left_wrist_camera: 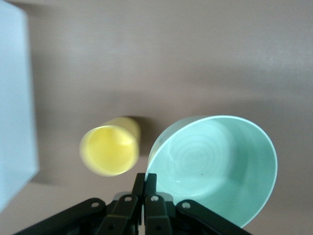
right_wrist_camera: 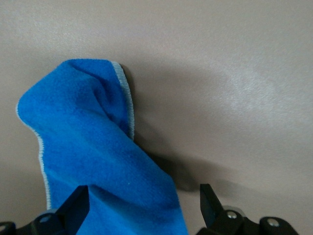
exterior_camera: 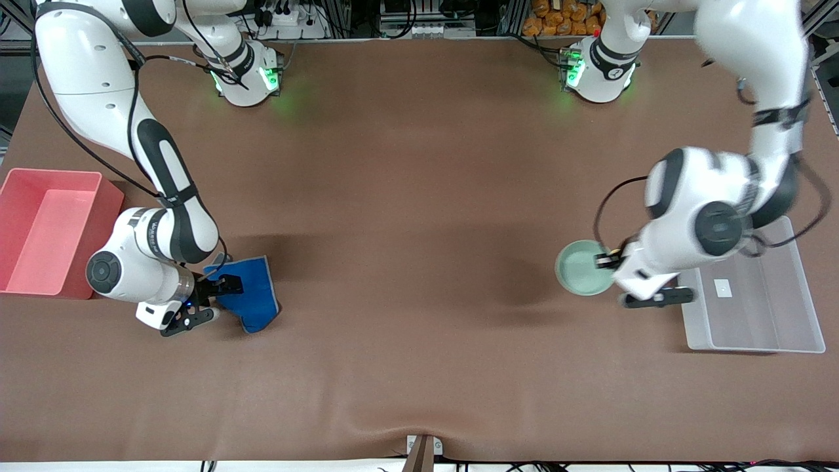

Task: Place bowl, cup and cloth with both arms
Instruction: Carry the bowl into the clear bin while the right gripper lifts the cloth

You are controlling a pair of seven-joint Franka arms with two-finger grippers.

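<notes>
I have the left pincer (left_wrist_camera: 145, 183) closed tight on the rim of the small glossy mint-green bowl (exterior_camera: 582, 267), pinching its wall between the 2 fingers. That rim grip lets me carry the bowl without reaching inside it. The bowl is held up over the left arm's end of the brown surface (exterior_camera: 406, 216), just beside the clear plastic bin (exterior_camera: 754, 314), which I take to be where it should go. The small bright yellow plastic cup (left_wrist_camera: 108, 149) stands upright on the surface below, untouched.

My right pincer (right_wrist_camera: 142, 208) is spread wide with the rumpled royal-blue fabric cloth (exterior_camera: 252, 295) between its fingers, not yet squeezed. It straddles a raised fold, an easier purchase than flat fabric. The pink plastic bin (exterior_camera: 39, 229) waits nearby, toward the right arm's end.
</notes>
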